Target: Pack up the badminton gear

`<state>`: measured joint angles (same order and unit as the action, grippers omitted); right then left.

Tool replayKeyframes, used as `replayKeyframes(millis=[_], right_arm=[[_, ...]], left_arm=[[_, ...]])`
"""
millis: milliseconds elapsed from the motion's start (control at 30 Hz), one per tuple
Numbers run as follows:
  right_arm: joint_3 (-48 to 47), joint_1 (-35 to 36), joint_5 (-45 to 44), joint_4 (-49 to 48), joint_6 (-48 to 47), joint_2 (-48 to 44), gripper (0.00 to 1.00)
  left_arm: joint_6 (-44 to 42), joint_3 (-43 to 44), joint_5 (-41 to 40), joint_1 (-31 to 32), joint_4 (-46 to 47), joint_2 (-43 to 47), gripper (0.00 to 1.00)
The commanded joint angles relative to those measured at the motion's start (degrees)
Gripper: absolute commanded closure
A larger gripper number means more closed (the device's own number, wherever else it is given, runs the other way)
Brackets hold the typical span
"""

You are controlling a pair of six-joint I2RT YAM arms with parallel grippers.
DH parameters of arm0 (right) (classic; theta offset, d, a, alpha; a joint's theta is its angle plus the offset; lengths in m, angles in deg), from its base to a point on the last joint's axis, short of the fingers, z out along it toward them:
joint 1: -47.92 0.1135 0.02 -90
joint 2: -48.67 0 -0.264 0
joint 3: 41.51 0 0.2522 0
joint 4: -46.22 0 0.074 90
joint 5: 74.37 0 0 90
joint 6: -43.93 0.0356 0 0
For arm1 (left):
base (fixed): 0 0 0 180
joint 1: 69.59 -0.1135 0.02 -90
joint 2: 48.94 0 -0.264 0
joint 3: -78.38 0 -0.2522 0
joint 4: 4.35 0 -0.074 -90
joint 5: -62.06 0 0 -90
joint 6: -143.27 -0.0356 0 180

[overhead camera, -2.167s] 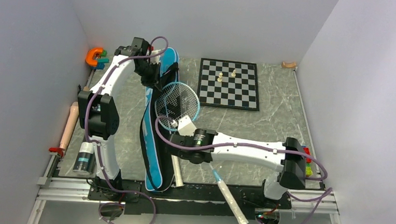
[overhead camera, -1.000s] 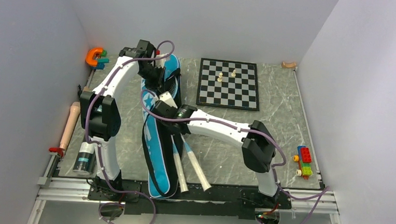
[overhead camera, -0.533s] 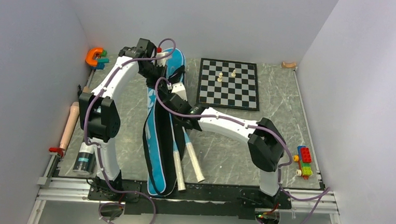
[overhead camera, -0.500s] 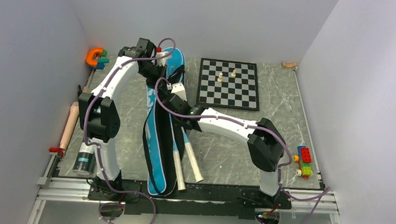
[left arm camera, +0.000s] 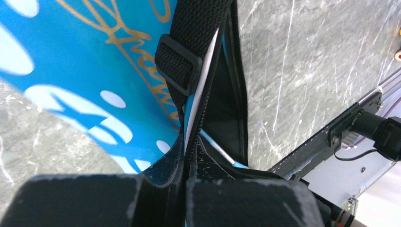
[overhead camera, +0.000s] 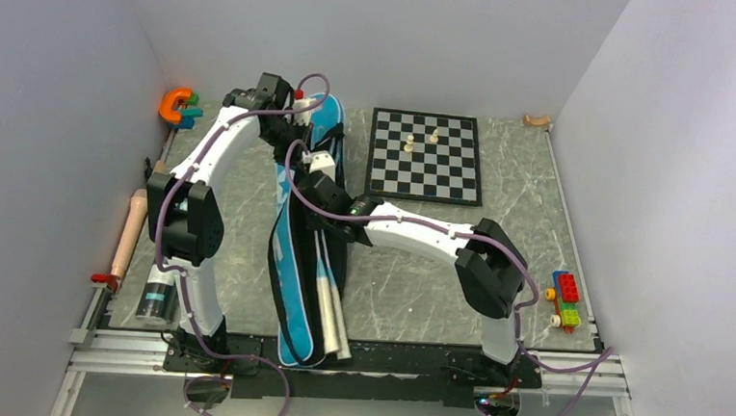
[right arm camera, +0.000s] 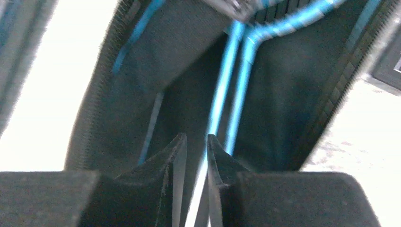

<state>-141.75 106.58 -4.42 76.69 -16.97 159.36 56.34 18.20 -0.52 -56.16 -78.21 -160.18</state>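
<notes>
The blue racket bag (overhead camera: 289,251) lies lengthwise left of centre, its zip side gaping. My left gripper (overhead camera: 287,134) is shut on the bag's black zip edge (left arm camera: 208,71) at the far end and holds it up; in the left wrist view the gripper (left arm camera: 185,177) pinches that edge. My right gripper (overhead camera: 320,171) reaches into the opening. In the right wrist view its jaws (right arm camera: 196,137) stand slightly apart, open, with a light-blue racket shaft (right arm camera: 222,94) running loosely between them beside a second shaft (right arm camera: 243,80). Two white handles (overhead camera: 336,327) stick out of the bag's near end.
A chessboard (overhead camera: 425,156) with two pieces lies at the back right of the bag. An orange clamp tool (overhead camera: 174,105) sits at the far left, a toy brick car (overhead camera: 565,299) at the right edge, a dark canister (overhead camera: 157,294) by the left arm's base.
My right arm swung the second racket up into the bag, so its handle now lies next to the first. The right jaws have parted off the shaft. The left gripper kept its hold.
</notes>
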Motion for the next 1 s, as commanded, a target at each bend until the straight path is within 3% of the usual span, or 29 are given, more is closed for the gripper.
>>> replayKeyframes(millis=[0,200,467,633,833,967], right_arm=[[1.09,-0.99,7.64,-9.53,-0.09,-2.01,0.73],[4.12,-3.54,12.28,-10.41,1.26,-4.37,0.70],[12.12,-8.66,13.93,-11.01,2.90,-15.29,0.40],[20.28,-12.61,15.15,-13.77,4.16,-21.80,0.32],[27.59,-15.70,26.13,-19.75,7.30,-20.46,0.22],[31.57,-16.18,32.19,-25.49,10.31,-17.54,0.21]], left_arm=[[-0.32,-0.41,4.87,1.77,-1.53,3.62,1.00],[-0.55,-0.61,4.26,1.77,-1.62,3.57,1.00],[-0.61,-0.59,3.52,1.64,-1.77,4.19,1.00],[-0.20,-0.18,3.71,1.69,-1.78,3.90,1.00],[0.09,0.55,3.85,1.68,-2.22,3.82,1.00],[0.09,0.71,3.91,1.68,-2.37,4.35,1.00]])
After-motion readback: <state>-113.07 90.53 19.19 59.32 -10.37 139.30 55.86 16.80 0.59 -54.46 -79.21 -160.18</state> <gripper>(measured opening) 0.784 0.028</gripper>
